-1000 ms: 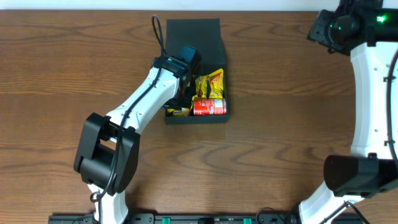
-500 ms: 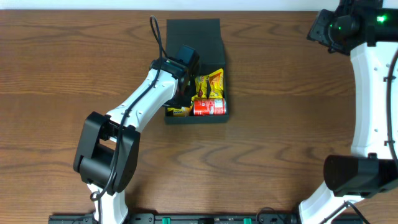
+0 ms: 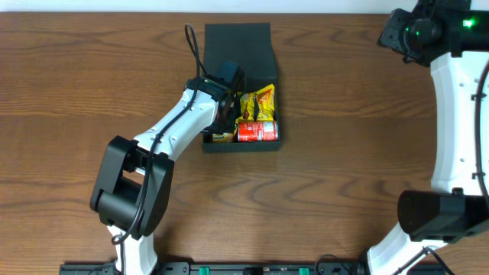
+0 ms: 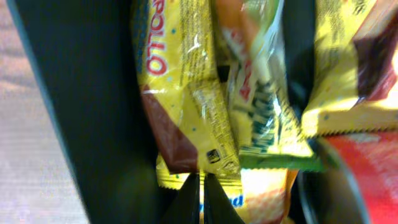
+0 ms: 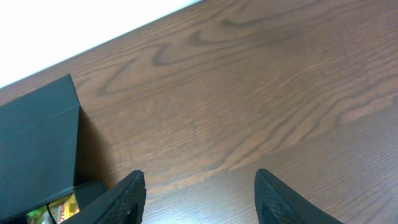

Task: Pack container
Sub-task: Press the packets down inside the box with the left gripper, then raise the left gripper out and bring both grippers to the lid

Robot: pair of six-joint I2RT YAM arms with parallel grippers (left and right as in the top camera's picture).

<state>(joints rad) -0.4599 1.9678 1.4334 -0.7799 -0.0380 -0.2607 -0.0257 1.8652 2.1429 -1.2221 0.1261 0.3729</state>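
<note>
Table [image 3: 344, 153]: container [image 3: 241, 146] near centre, lid [image 3: 238, 46] open behind it. In container: can [image 3: 257, 131] front right; packets [image 3: 258, 101] behind can; packet [image 3: 220, 137] left of can.

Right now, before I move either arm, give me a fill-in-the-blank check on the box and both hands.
The container holds a can coloured ___. The left hand is down inside the container with its fingers ___. The right hand, empty above the wooden table, is ___.
Missing words: red; shut; open.
</note>
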